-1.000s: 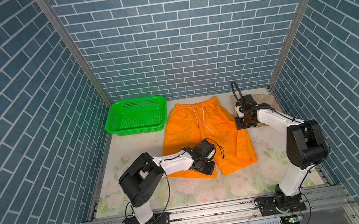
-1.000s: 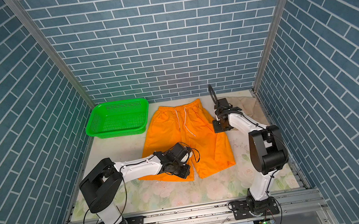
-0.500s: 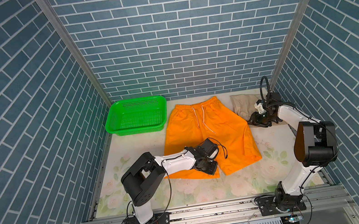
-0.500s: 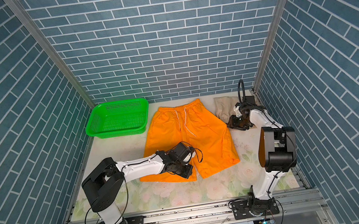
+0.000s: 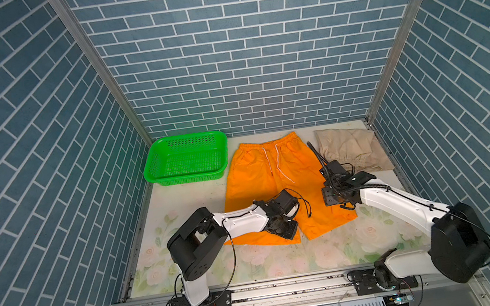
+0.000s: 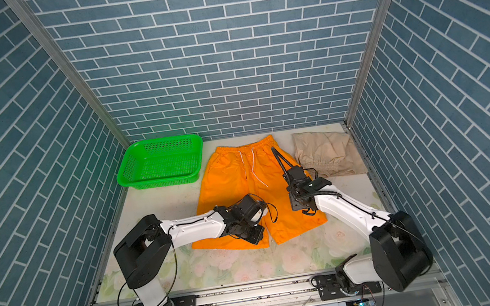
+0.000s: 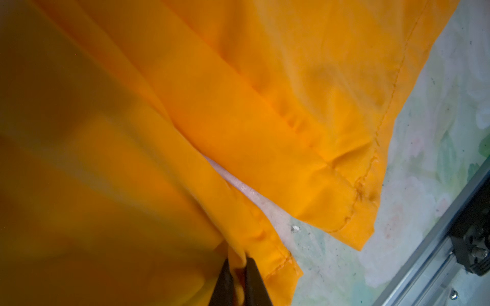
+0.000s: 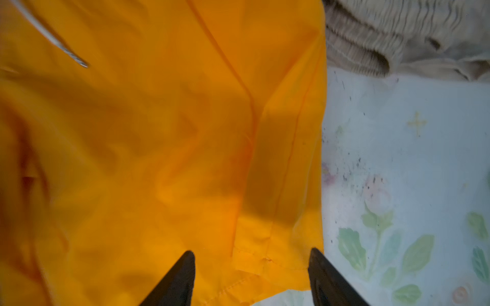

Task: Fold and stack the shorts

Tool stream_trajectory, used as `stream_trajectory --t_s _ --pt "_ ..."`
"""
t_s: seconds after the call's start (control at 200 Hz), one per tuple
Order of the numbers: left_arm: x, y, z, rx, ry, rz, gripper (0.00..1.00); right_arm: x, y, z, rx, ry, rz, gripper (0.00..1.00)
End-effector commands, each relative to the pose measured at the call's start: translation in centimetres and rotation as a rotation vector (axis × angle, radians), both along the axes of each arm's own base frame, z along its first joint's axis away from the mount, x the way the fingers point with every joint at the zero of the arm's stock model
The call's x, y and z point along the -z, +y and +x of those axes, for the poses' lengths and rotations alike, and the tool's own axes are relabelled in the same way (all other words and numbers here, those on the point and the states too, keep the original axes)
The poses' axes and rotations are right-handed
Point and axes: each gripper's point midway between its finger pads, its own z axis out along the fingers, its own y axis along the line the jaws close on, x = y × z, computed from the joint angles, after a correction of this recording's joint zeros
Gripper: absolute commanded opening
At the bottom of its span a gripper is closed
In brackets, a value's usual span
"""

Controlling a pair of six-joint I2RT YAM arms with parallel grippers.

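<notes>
Right gripper (image 8: 251,255) leaves the beige shorts (image 5: 347,146), now gaping over one hem of the orange shorts (image 8: 159,159); left gripper (image 7: 236,262) pinches the other.

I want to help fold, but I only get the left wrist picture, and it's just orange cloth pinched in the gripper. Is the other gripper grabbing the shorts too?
Observer: No. The right gripper is open, with its fingers spread over the outer edge of one leg of the orange shorts.
Operator: Where are the other shorts?
Observer: The beige shorts lie at the back right in both top views, beside the orange pair.
Operator: Is anything in the basket?
Observer: No, the green basket at the back left has nothing in it.
</notes>
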Motion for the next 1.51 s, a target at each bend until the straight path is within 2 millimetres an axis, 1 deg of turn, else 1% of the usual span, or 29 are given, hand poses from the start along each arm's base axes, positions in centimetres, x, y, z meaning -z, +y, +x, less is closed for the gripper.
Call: stream_trajectory --t_s 0.0,0.075,0.155,0.21,0.31,0.425,0.5,0.535,0.63,0.705,0.785,0.88,0.99,1.0,1.03,1.05,1.08,1.09,1.13,1.165,1.195,1.245,1.31,1.355,1.385,1.405,1.46,1.5 --pt "0.2 -0.5 -0.7 0.028 0.029 -0.005 0.12 0.8 -2.3 0.4 0.129 -0.023 -0.131 0.69" --pt "0.2 -0.4 -0.8 0.029 0.027 -0.005 0.12 1.6 -1.9 1.1 0.119 -0.028 -0.132 0.69" --pt "0.1 -0.5 -0.8 0.028 0.022 -0.010 0.12 2.4 -0.9 1.8 0.107 -0.034 -0.093 0.69" --pt "0.1 -0.6 -0.7 0.028 0.022 -0.013 0.12 3.0 -0.5 2.2 0.105 -0.026 -0.089 0.68" --pt "0.1 -0.7 -0.8 0.023 0.025 -0.025 0.12 4.0 -0.2 2.5 0.095 0.004 -0.106 0.63" --pt "0.0 -0.7 -0.9 0.021 0.024 -0.031 0.11 4.9 -1.2 2.1 0.097 0.037 -0.169 0.46" --pt "0.0 -0.6 -0.9 0.016 0.021 -0.031 0.11 5.0 -1.9 1.9 0.104 0.052 -0.187 0.28" --pt "0.0 -0.6 -1.0 0.017 0.020 -0.032 0.11 4.8 -2.1 1.8 0.108 0.052 -0.190 0.19" --pt "0.1 -0.5 -1.1 0.020 0.023 -0.031 0.11 3.8 -2.4 1.8 0.106 0.038 -0.175 0.00" --pt "0.1 -0.5 -1.1 0.022 0.023 -0.030 0.11 2.7 -2.5 2.0 0.101 0.025 -0.139 0.00" --pt "0.1 -0.5 -1.1 0.025 0.021 -0.031 0.11 1.8 -3.0 2.0 0.114 0.027 -0.028 0.00" --pt "0.0 -0.6 -1.0 0.028 0.019 -0.033 0.11 1.1 -5.0 1.6 0.194 0.028 0.148 0.00" --pt "-0.1 -1.1 -1.1 0.032 0.022 -0.050 0.11 0.8 -8.2 0.2 0.327 0.007 0.280 0.00" --pt "-0.1 -1.1 -1.1 0.033 0.023 -0.052 0.11 0.8 -8.5 0.0 0.337 0.005 0.289 0.04" --pt "-0.3 -1.4 -1.1 0.034 0.022 -0.061 0.11 0.9 -9.0 -0.2 0.365 -0.005 0.324 0.22" --pt "-0.3 -1.6 -1.1 0.037 0.022 -0.067 0.11 0.9 -9.2 -0.1 0.378 -0.013 0.351 0.29" --pt "-0.5 -1.9 -1.3 0.044 0.024 -0.075 0.11 1.1 -9.6 -0.1 0.399 -0.023 0.394 0.31" --pt "-0.5 -2.0 -1.2 0.046 0.024 -0.076 0.11 1.2 -9.3 0.0 0.395 -0.024 0.421 0.31" --pt "-0.8 -2.7 -1.4 0.059 0.023 -0.086 0.11 1.3 -9.5 0.4 0.414 -0.035 0.487 0.32" --pt "-1.0 -3.3 -1.5 0.069 0.022 -0.096 0.11 1.4 -9.4 0.9 0.417 -0.038 0.528 0.36" --pt "-1.4 -4.1 -1.6 0.081 0.018 -0.109 0.11 1.4 -9.5 1.3 0.422 -0.039 0.541 0.42" --pt "-2.2 -5.4 -1.8 0.102 0.011 -0.135 0.11 0.9 -9.6 2.2 0.416 -0.056 0.551 0.50" --pt "-3.2 -7.4 -2.0 0.130 -0.003 -0.164 0.12 -0.7 -9.6 3.7 0.394 -0.111 0.564 0.57" --pt "-4.0 -8.9 -2.7 0.162 -0.007 -0.188 0.17 -2.1 -9.7 4.5 0.382 -0.156 0.570 0.59" --pt "-4.5 -9.8 -3.1 0.178 -0.018 -0.189 0.26 -3.0 -9.7 4.9 0.370 -0.180 0.571 0.60" --pt "-4.8 -10.3 -3.1 0.181 -0.029 -0.186 0.37 -3.6 -9.6 5.1 0.358 -0.195 0.568 0.61" --pt "-5.6 -10.8 -3.2 0.187 -0.055 -0.168 0.71 -5.1 -9.2 5.7 0.315 -0.230 0.562 0.62" --pt "-6.2 -10.1 -2.5 0.169 -0.076 -0.131 0.89 -5.9 -8.4 5.8 0.269 -0.241 0.562 0.63"
